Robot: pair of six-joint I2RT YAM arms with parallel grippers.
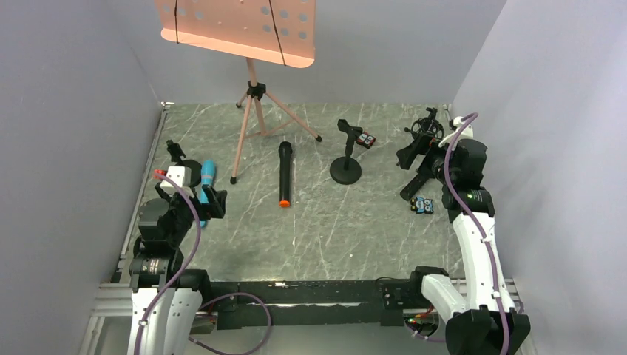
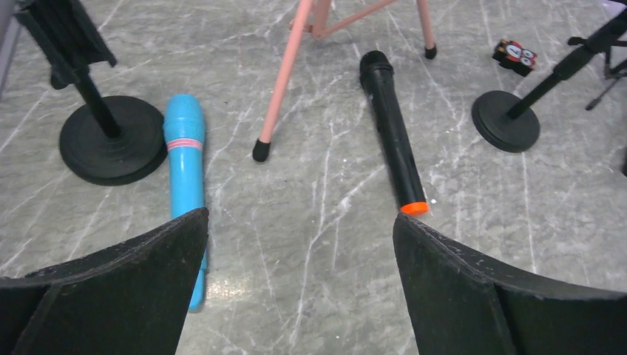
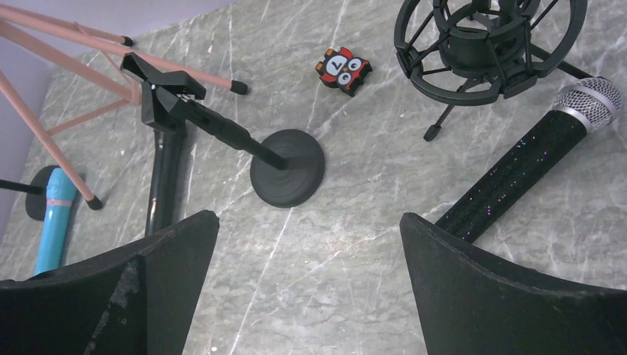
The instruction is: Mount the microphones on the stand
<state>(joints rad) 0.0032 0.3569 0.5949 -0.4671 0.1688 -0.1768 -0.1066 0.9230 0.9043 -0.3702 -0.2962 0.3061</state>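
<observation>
while all three microphones (image 1: pixel 285 174) lie on the surface (image 1: pixel 333 237), no stand (image 1: pixel 345 171) filled, left fingers (image 2: pixel 118 288) and right fingers (image 3: pixel 118 296) gape wide

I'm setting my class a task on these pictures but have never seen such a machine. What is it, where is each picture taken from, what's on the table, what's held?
Two robot arms are bolted at the table's near edge. The wide picture looks down from above and behind them; the other two come from a camera on each wrist, the black wedges being that arm's own fingers. On the table lie a blue microphone, a black microphone with an orange end and a microphone with a silver head. Also there: two round-based stands, a cage-like holder, a pink music stand, two toy blocks. The left gripper and right gripper are open, holding nothing.
</observation>
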